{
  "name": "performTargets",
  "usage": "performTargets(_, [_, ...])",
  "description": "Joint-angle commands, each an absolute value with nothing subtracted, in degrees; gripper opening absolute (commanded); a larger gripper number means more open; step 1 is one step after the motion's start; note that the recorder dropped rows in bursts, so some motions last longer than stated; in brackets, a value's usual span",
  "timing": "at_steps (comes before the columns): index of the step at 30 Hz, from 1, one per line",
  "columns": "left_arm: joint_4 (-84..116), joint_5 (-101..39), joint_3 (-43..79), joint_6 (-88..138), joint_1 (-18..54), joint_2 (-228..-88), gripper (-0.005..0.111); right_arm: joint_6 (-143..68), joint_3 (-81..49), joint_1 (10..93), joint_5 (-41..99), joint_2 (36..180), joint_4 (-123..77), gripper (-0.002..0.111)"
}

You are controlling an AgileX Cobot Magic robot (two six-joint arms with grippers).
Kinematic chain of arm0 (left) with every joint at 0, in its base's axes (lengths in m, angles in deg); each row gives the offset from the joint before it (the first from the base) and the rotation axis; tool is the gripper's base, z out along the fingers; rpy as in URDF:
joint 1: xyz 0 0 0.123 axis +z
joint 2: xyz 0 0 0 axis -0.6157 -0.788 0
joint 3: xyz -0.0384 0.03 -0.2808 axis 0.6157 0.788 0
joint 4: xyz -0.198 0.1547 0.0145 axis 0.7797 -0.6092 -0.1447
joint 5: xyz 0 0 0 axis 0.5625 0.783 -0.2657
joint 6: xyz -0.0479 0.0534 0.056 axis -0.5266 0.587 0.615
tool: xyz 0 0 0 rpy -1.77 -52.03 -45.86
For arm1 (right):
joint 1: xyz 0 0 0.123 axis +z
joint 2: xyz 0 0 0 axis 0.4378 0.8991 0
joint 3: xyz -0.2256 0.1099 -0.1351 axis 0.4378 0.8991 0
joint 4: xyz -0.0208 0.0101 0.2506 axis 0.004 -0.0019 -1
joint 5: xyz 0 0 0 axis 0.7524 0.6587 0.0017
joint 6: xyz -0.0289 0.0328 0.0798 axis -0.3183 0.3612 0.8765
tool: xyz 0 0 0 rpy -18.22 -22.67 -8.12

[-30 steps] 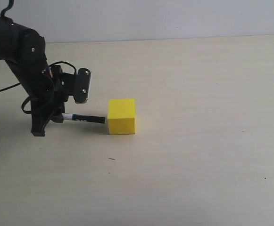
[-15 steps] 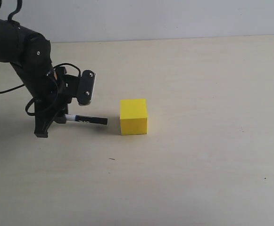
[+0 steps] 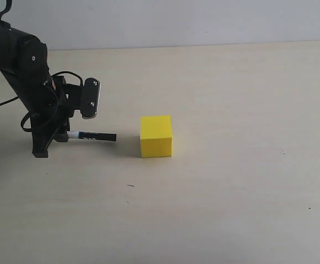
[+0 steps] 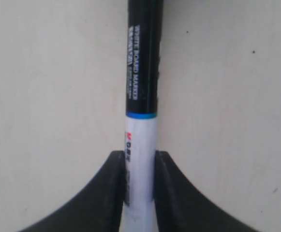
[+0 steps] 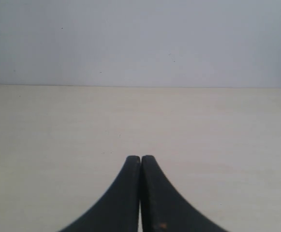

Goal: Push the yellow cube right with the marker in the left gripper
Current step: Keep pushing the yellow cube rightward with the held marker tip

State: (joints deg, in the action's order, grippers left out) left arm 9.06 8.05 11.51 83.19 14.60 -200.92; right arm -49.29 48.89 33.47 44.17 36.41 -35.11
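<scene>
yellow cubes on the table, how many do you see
1. The plain bright-yellow cube sits on the pale table near the middle of the exterior view, apart from the tip of the black-capped white marker held by the black left gripper. None seems hidden.

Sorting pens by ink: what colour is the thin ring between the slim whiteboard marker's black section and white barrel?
Blue ring, clearest in left wrist view.
</scene>
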Motion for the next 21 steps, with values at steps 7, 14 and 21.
performTargets(7, [10.39,9.74,11.11,82.19,14.75,-200.81,0.0,-49.3,49.17,33.28,43.9,36.09,-34.88,0.0])
performTargets(14, [10.39,10.03,11.11,79.1,14.75,-200.81,0.0,-49.3,49.17,33.28,43.9,36.09,-34.88,0.0])
performTargets(21, [10.39,11.61,11.11,76.75,14.53,-200.81,0.0,-49.3,49.17,33.28,43.9,36.09,-34.88,0.0])
